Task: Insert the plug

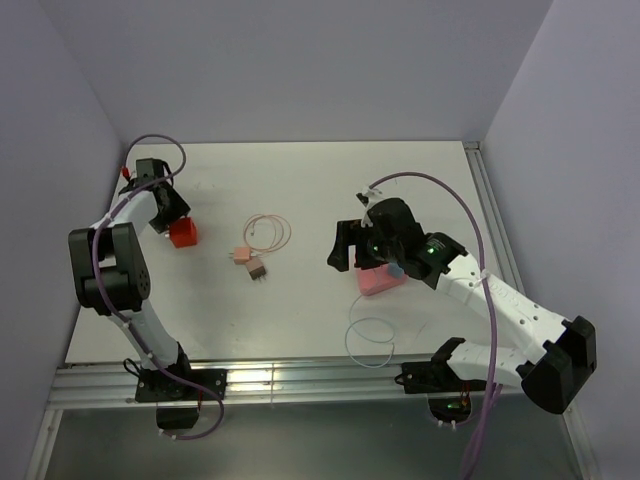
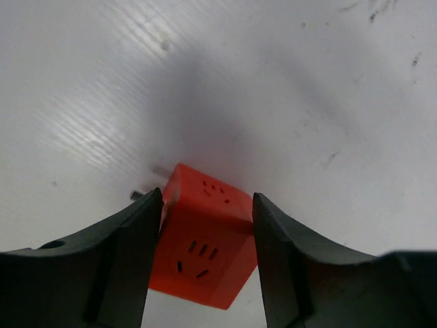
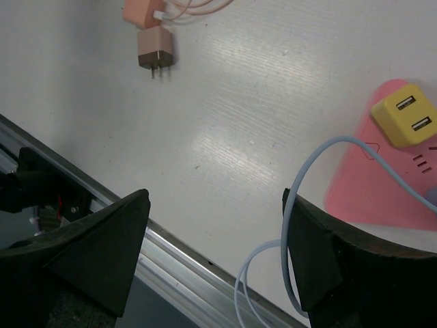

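A red socket cube [image 2: 205, 239] sits at the table's left [image 1: 183, 234]. My left gripper [image 2: 207, 198] straddles it, both fingers closing in on its opposite sides; the same gripper [image 1: 172, 216] shows from above. The plug [image 1: 256, 268], a small brown block with two prongs, lies mid-table beside a pink adapter [image 1: 240, 254] on a thin coiled pink cable [image 1: 268, 232]. In the right wrist view the plug [image 3: 155, 49] lies at top left. My right gripper [image 3: 215, 198] is open with nothing between its fingers, hovering right of centre [image 1: 347, 250].
A pink power strip [image 1: 382, 281] lies under the right arm, and its surface [image 3: 382, 184] carries a yellow USB charger [image 3: 404, 117]. A light blue cable [image 1: 370, 340] loops toward the metal rail [image 1: 300, 378] at the near edge.
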